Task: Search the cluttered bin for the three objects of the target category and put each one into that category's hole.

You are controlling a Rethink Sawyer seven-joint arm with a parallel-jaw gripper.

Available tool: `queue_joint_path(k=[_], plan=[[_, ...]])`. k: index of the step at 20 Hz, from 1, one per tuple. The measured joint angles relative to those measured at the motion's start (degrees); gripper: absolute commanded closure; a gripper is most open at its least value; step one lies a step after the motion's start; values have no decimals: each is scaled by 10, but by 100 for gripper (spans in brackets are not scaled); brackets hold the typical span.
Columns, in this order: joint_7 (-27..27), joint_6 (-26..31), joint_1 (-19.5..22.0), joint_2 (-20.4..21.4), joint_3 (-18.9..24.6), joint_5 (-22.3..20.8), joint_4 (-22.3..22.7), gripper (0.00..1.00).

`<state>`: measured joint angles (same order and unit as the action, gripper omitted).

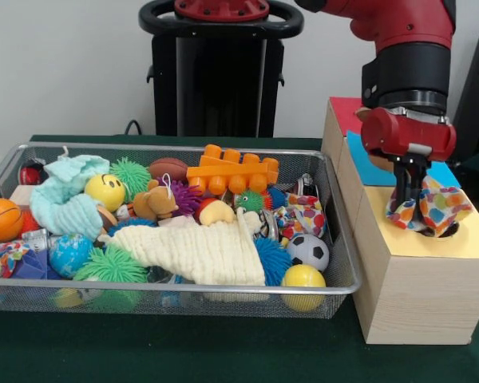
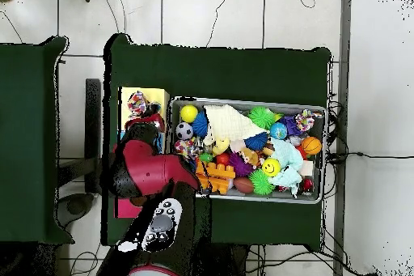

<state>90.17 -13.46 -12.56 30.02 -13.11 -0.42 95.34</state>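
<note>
So the front view shows the gripper [image 1: 416,209] pinching a polka-dot cloth [image 1: 433,205] right over the hole [image 1: 449,230] in the yellow-topped box [image 1: 431,279]. From overhead the arm [image 2: 149,171] hides the gripper, though that cloth [image 2: 136,104] peeks out on the yellow top. Another dotted cloth [image 1: 300,214] sits in the wire bin [image 1: 335,289] by the soccer ball [image 1: 306,251].

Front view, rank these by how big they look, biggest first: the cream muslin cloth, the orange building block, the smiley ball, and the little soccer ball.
1. Cream muslin cloth
2. Orange building block
3 and 4. Smiley ball and soccer ball: look about alike, and the soccer ball sits nearer the camera, so no ranking between them.
</note>
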Motion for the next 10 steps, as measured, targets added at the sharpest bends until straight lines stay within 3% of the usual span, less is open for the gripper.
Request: queue_joint_path(k=[10], plan=[[0,56,15,4,17,-1,-15,100]])
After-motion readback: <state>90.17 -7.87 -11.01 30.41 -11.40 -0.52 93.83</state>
